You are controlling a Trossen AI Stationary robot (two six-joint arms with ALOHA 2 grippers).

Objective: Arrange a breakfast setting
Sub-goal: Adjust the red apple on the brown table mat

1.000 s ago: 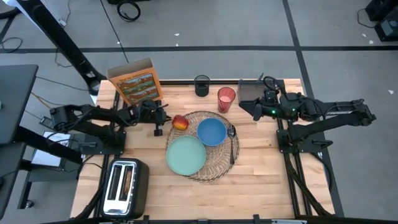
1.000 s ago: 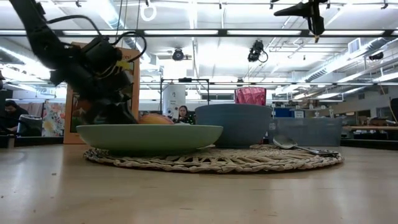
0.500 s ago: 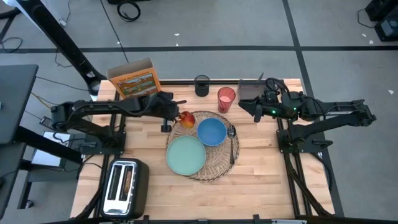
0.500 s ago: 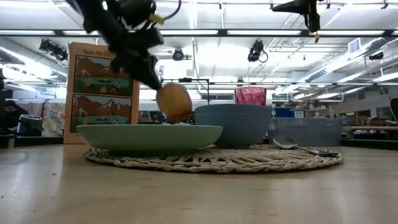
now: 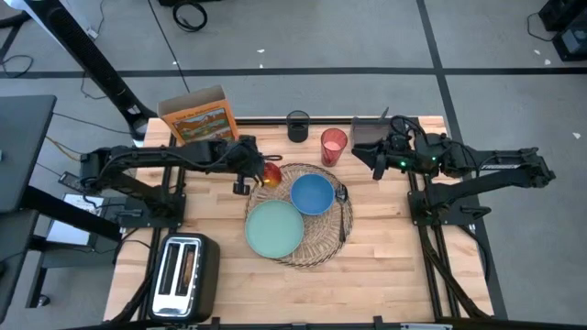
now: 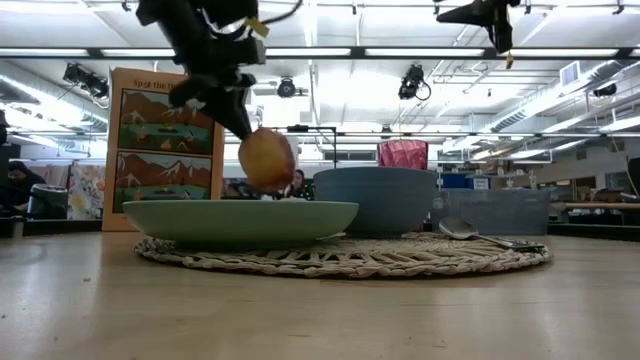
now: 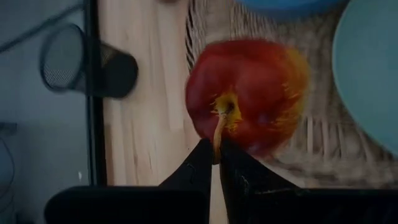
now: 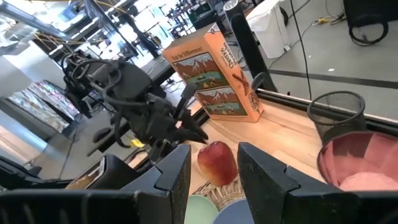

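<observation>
Left gripper [image 5: 260, 170]: its fingers are pinching together on the stem of the red apple [image 5: 271, 172], with almost no gap between them in the left wrist view; the apple is hanging from that grip.
Apple position: it is hanging clear of the surface, over the far-left edge of the wicker placemat [image 5: 323, 246]; in the low view the apple [image 6: 266, 159] is showing above the rim of the teal plate [image 6: 240, 220].
Right gripper [image 5: 376, 164]: it is hovering at the right side of the table, just beside the red cup [image 5: 333, 146]; its fingers are standing partly apart in the right wrist view, with nothing between them.
Placemat contents: the teal plate [image 5: 274, 228] is sitting on the near-left part, the blue bowl [image 5: 313, 193] on the far-right part, the two nearly touching; the dark spoon [image 5: 342, 207] is lying along the mat's right edge, just beside the bowl.
Cup: it is standing on the bare wood just beyond the mat's far edge.
Cereal box [image 5: 198, 120]: it is standing upright at the far-left corner of the table, behind the left arm.
In the way: the bowl and the plate are lying close to the hanging apple, on the mat beneath and beside it.
Other things: a black mesh cup [image 5: 298, 126] is standing at the far edge; a silver toaster [image 5: 184, 275] is sitting at the near-left corner; a grey tray [image 5: 369, 136] is lying under the right arm.
</observation>
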